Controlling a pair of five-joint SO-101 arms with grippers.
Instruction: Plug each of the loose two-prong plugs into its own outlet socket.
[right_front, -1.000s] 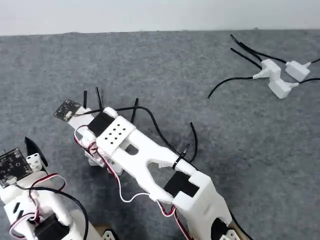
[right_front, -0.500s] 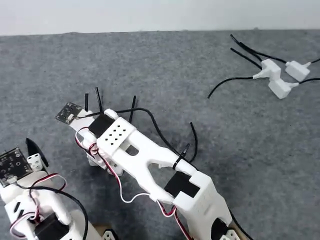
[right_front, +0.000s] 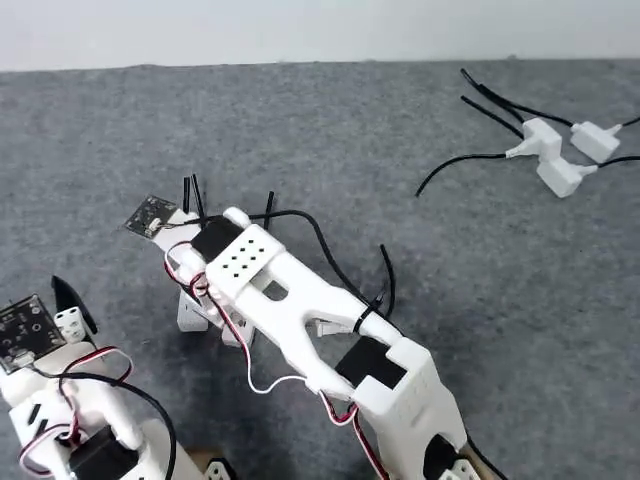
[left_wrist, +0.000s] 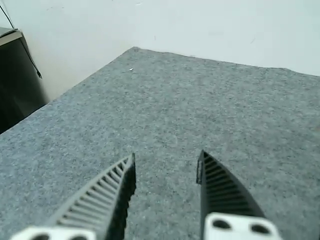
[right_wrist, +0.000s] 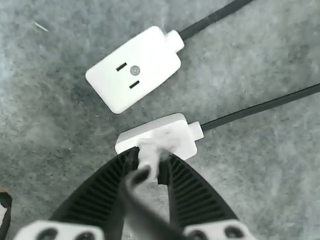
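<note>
In the right wrist view my right gripper (right_wrist: 149, 157) is shut on a white two-prong plug (right_wrist: 150, 149) with a black cord. The plug is pressed against the end of a white outlet socket (right_wrist: 167, 134) lying on the grey carpet. A second white outlet socket (right_wrist: 134, 69), with both slots bare, lies just beyond it. Seen from above, the right arm (right_front: 250, 270) stretches over these pieces, with a white socket (right_front: 188, 312) showing beneath it. My left gripper (left_wrist: 165, 167) stands open above bare carpet with nothing between its fingers; it sits at the table's near left (right_front: 66, 300).
Several white plug and socket pieces (right_front: 545, 140) with black cords lie at the far right of the carpet. Loose black cords (right_front: 385, 275) trail beside the right arm. A pale wall (right_front: 300, 30) borders the far edge. A dark cabinet (left_wrist: 15, 75) stands off the table's side.
The right arm's wrist has shifted slightly to the right and away, uncovering a white socket under it. The left arm has not moved.
</note>
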